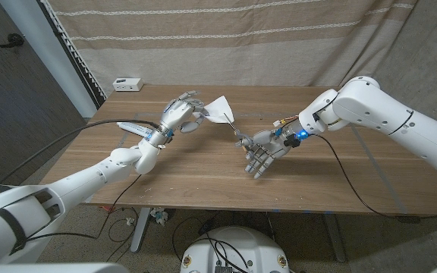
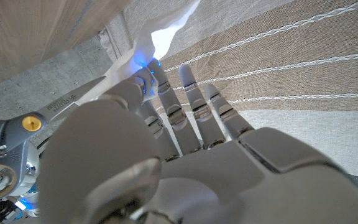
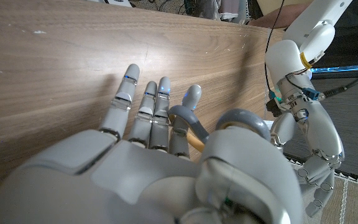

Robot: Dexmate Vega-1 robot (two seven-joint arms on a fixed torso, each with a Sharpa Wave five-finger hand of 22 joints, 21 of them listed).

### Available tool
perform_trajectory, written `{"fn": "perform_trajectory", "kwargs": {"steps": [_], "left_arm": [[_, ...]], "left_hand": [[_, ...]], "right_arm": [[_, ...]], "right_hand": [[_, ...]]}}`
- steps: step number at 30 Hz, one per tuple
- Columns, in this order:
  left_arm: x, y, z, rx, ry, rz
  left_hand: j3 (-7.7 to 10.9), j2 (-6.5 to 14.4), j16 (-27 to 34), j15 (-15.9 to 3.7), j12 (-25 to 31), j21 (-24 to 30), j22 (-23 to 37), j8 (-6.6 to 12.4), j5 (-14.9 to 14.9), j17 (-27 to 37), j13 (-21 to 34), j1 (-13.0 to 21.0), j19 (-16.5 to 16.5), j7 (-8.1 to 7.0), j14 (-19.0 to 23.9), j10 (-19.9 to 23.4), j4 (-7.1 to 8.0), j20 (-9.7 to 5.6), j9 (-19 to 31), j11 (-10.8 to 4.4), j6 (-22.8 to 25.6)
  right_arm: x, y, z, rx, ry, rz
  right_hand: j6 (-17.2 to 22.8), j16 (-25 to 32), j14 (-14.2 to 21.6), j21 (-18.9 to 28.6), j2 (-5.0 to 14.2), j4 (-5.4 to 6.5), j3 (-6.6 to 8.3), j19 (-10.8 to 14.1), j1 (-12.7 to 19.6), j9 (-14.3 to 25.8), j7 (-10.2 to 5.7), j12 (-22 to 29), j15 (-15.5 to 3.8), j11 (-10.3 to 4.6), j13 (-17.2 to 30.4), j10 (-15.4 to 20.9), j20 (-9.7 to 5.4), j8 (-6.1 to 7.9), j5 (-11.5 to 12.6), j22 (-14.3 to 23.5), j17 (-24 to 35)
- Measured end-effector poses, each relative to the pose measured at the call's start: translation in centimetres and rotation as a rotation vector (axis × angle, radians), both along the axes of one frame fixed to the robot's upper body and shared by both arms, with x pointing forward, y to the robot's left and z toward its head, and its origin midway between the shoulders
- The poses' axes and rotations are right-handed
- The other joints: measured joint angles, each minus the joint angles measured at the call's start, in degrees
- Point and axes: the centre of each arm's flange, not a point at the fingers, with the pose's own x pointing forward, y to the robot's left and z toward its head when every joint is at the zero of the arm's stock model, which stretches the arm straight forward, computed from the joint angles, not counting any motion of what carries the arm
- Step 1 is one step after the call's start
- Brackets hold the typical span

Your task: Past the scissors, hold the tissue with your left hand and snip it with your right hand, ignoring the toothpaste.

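The left hand [image 1: 182, 114] was raised above the wooden table [image 1: 203, 163], thumb and a finger pinching one edge of the tissue [image 1: 221, 112] while its other fingers stood spread. The tissue was white, thin and crumpled, hanging off the fingertips toward the right hand as a rough pointed flap, clear of the tabletop; in the left wrist view it [image 2: 160, 34] looked translucent and lit blue near the pinch. The right hand [image 1: 266, 148] sat just beside the tissue's free corner, fingers pointing down toward the table and apart, with the scissors [image 1: 240, 135] held in it: grey handle loops [image 3: 241, 121] ran around its thumb and a finger in the right wrist view. The scissor blades [image 2: 73, 99] reached up to the tissue's lower edge in the left wrist view; I could not tell whether they were touching it or how far apart they stood. Beyond the left hand, at the table's far corner, lay a small white box [image 1: 127, 83], with a striped beige curtain [image 1: 226, 38] behind.
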Motion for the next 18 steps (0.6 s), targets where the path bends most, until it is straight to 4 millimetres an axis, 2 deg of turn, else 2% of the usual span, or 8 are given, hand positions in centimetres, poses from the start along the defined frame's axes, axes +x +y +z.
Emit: {"fn": "perform_trajectory", "kwargs": {"steps": [8,11,18], "left_arm": [[0.00,0.09,-0.08,-0.008,0.001,0.003],[0.00,0.05,-0.12,-0.010,0.002,0.002],[0.01,-0.05,-0.15,-0.013,0.003,0.000]], "left_hand": [[0.00,-0.3,0.0,0.00,0.0,0.0,0.0,0.00,0.0,0.0,0.2,0.3,0.0,0.00,0.0,0.0,0.00,0.00,0.0,0.00,0.0],[0.00,-0.5,0.0,0.00,0.0,0.0,0.0,0.22,0.1,0.0,0.2,0.1,0.0,0.00,0.0,0.0,0.00,0.00,0.0,0.01,0.0],[0.00,-0.5,0.0,0.00,-0.1,0.0,0.0,0.23,0.2,0.3,0.2,0.1,0.0,0.00,0.0,0.0,0.00,0.00,0.0,0.01,0.0]], "right_arm": [[-0.07,0.05,-0.09,0.008,0.002,-0.008],[-0.08,0.05,-0.11,0.008,0.003,-0.010],[-0.13,0.17,-0.06,0.013,0.004,-0.010]], "right_hand": [[0.5,0.2,0.4,0.1,0.00,0.00,0.47,0.8,0.0,0.0,0.12,0.5,-0.01,-0.01,0.5,0.0,-0.75,-0.05,-0.1,0.0,0.3],[0.5,0.6,1.4,0.5,0.00,0.09,0.92,1.5,0.0,-0.1,0.11,0.9,-0.53,-0.01,1.0,0.0,-1.47,-0.36,-0.1,0.0,0.3],[2.1,2.7,4.6,1.2,0.31,0.86,3.00,4.1,0.3,-1.8,0.11,4.1,-2.56,-1.66,3.2,2.5,-4.14,-1.64,-0.5,0.5,1.8]]}}
